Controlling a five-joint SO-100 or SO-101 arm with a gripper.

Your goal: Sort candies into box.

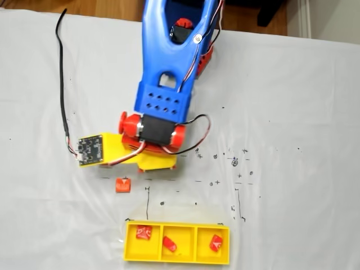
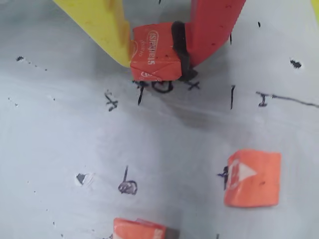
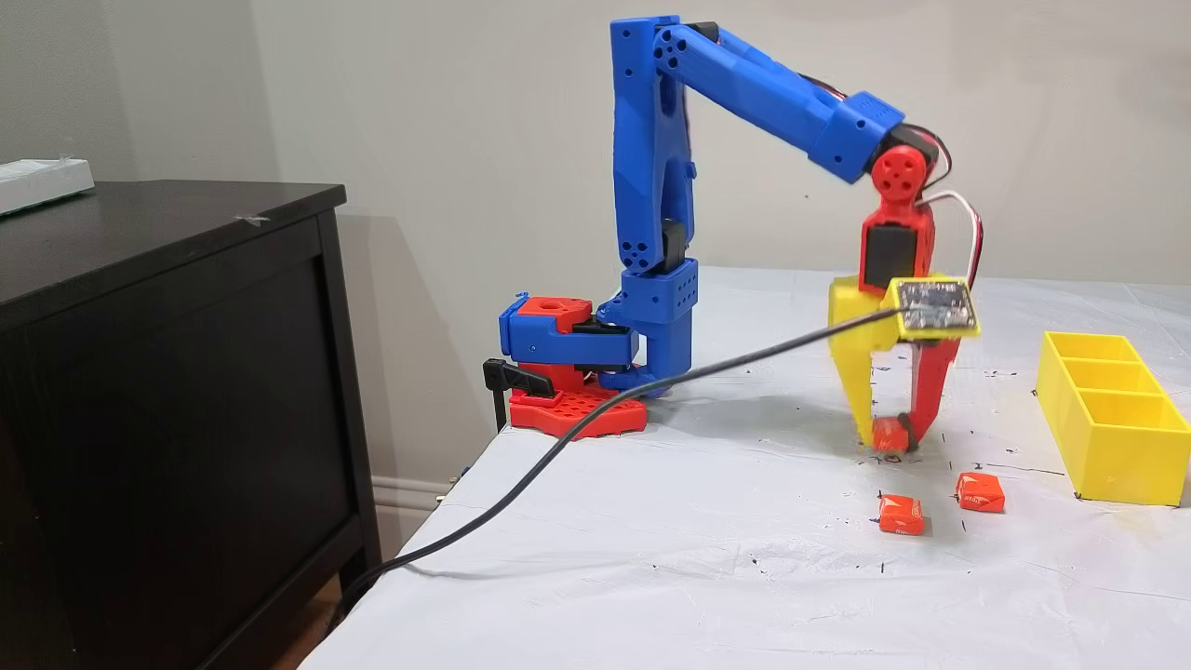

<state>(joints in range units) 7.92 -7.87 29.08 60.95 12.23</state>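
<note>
Wrist view: the gripper point(image 2: 159, 67) pinches an orange candy point(image 2: 155, 54) between a yellow finger point(image 2: 102, 25) and a red finger point(image 2: 212, 30), the candy at or just above the worktop point(image 2: 60, 129).
Arm pose: in a fixed view the blue arm point(image 3: 651, 167) rises from its red base point(image 3: 568, 409), bends forward and down, and the gripper point(image 3: 891, 435) points straight down at the sheet.
Loose candies: two orange ones lie near the gripper, point(image 3: 901, 514) and point(image 3: 980, 492).
Box: the yellow box point(image 1: 177, 259) sits at the lower edge of a fixed view, one red candy in each compartment, point(image 1: 144, 232), point(image 1: 169, 243), point(image 1: 216, 242).
Hidden: from above the arm covers the held candy; one loose candy point(image 1: 122, 185) shows there.
Cut off: the lower candy point(image 2: 138, 230) in the wrist view.
Hard to read: the wrapper print.
</note>
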